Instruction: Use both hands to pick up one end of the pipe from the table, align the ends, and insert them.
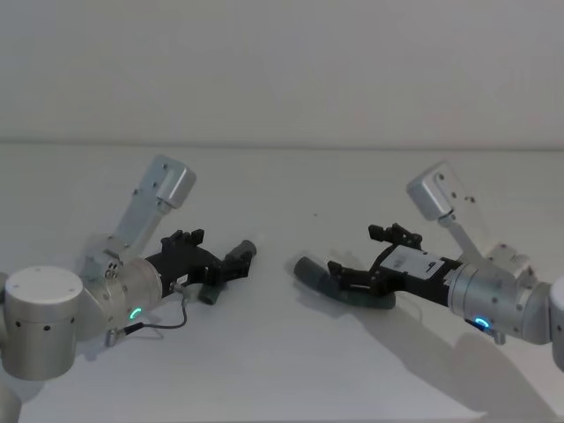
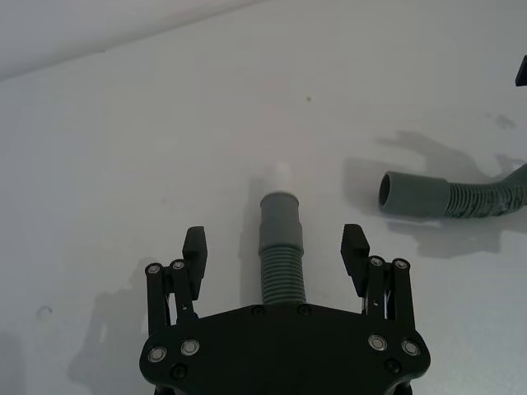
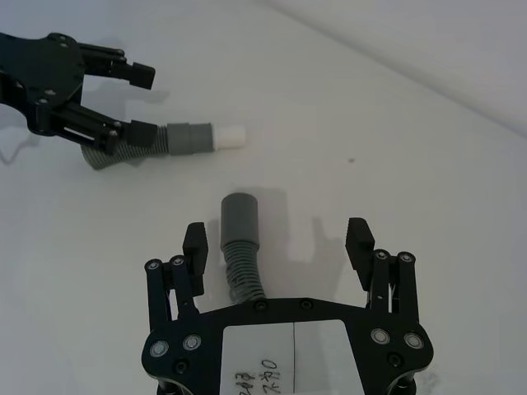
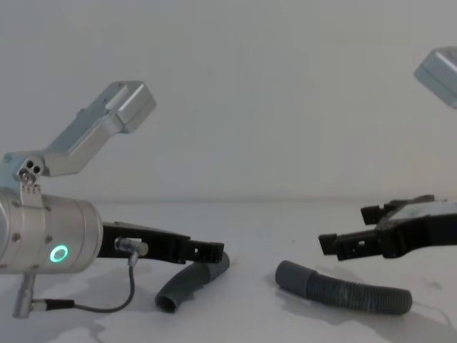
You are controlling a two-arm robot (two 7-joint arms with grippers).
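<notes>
The pipe is two grey hose pieces lying apart on the white table (image 1: 282, 361). The short curved piece (image 1: 211, 291) lies between the fingers of my left gripper (image 1: 220, 253), which is open around it. Its cuff (image 2: 280, 220) with a whitish tip (image 2: 280, 175) points toward the other piece. The longer ribbed piece (image 1: 314, 272) lies under my right gripper (image 1: 354, 249), also open. That piece's smooth cuff (image 3: 240, 216) sits near the gripper's one finger (image 3: 195, 245). In the chest view both pieces (image 4: 187, 284) (image 4: 346, 290) rest on the table, their facing ends apart.
A thin grey cable (image 1: 163, 324) loops from the left arm over the table. A pale wall (image 1: 282, 70) stands behind the table's far edge. Bare surface separates the two cuffs.
</notes>
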